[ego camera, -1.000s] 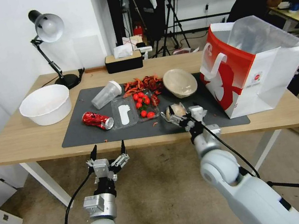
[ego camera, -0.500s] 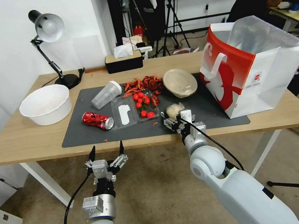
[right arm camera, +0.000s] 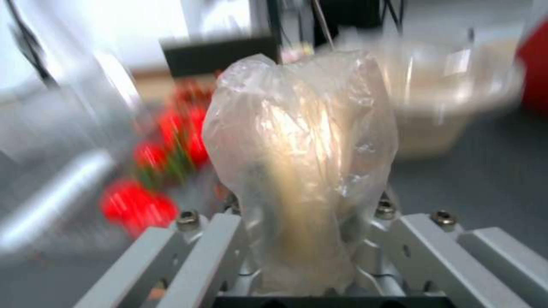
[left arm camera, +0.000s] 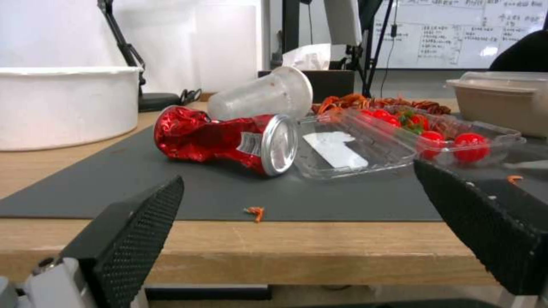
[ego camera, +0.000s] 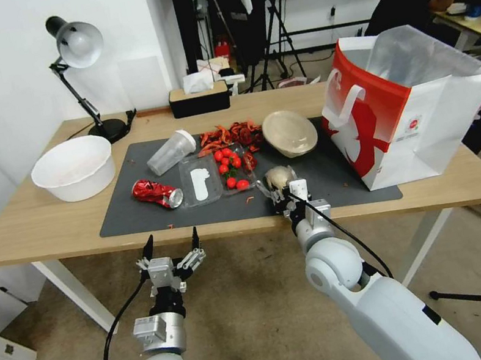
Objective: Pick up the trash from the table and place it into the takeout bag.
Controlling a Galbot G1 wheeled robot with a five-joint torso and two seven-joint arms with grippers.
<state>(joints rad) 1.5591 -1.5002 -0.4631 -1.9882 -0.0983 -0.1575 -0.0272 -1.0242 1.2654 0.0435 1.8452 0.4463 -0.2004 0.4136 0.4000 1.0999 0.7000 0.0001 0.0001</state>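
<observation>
My right gripper [ego camera: 279, 188] [right arm camera: 311, 226] is shut on the plastic-wrapped bun [ego camera: 278, 177] [right arm camera: 302, 171], low over the front part of the dark mat [ego camera: 136, 220]. A crushed red can [ego camera: 156, 193] [left arm camera: 228, 140] lies on the mat's left part, with a clear plastic cup [ego camera: 170, 152] [left arm camera: 263, 94] on its side behind it. The beige paper bowl [ego camera: 289, 132] [left arm camera: 502, 105] sits at the mat's back right. At the table's [ego camera: 32, 229] right end stands the takeout bag [ego camera: 407, 107], open at the top. My left gripper [ego camera: 171, 242] [left arm camera: 297, 179] hangs open just off the front edge, facing the can.
A big white bowl [ego camera: 73, 168] stands at the left, a desk lamp [ego camera: 77, 47] and a tissue box [ego camera: 199, 97] at the back. A clear tray of cherry tomatoes [ego camera: 232, 169] and red scraps [ego camera: 229, 135] lie mid-mat.
My right arm has swung a little left and drawn back toward me, the bun now in its grip. The left arm has barely moved.
</observation>
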